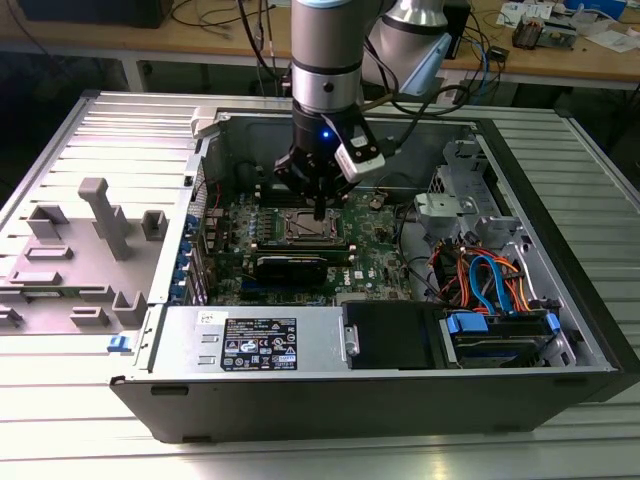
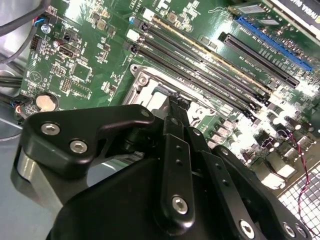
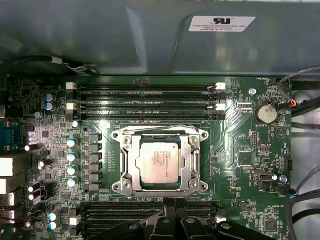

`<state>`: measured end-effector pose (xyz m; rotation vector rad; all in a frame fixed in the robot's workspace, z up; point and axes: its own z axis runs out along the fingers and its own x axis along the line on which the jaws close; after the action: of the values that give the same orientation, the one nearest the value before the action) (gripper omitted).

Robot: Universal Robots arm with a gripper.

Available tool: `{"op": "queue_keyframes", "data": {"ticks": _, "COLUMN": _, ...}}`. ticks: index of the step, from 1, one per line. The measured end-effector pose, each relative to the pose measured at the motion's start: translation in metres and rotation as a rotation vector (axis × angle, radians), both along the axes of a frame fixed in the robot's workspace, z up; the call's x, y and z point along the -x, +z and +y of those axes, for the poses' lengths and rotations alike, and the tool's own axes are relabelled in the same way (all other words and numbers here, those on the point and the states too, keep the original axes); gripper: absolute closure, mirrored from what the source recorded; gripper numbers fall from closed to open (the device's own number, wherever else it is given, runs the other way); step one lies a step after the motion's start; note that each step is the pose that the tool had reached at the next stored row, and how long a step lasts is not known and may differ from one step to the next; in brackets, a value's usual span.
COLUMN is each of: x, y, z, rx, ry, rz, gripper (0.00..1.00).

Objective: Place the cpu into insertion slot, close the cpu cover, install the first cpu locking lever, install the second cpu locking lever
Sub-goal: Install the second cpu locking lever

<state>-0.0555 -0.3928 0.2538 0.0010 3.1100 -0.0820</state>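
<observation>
Open computer case on the table; green motherboard on its floor. Tool hangs just over the socket's edge nearest the exterior camera. In the first wrist view the cpu sits in the insertion slot, the cpu cover down around it. Second wrist view shows the tool tips together, holding nothing.

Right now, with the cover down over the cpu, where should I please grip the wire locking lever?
Probably the locking lever's bent end, from straight above: the rest lies tight along the cpu cover, leaving the jaws no room.
</observation>
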Motion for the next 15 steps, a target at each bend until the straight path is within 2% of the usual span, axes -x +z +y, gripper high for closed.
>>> {"op": "queue_keyframes", "data": {"ticks": 4, "x": 0.003, "y": -0.0001, "z": -0.0012, "rx": -0.0001, "ry": 0.001, "rz": 0.0000, "gripper": 0.89}}
{"op": "queue_keyframes", "data": {"ticks": 10, "x": 0.008, "y": -0.0017, "z": -0.0114, "rx": 0.0000, "ry": 0.007, "rz": 0.0000, "gripper": 0.89}}
{"op": "queue_keyframes", "data": {"ticks": 15, "x": 0.016, "y": -0.0048, "z": -0.0151, "rx": -0.0005, "ry": 0.031, "rz": 0.0000, "gripper": 0.89}}
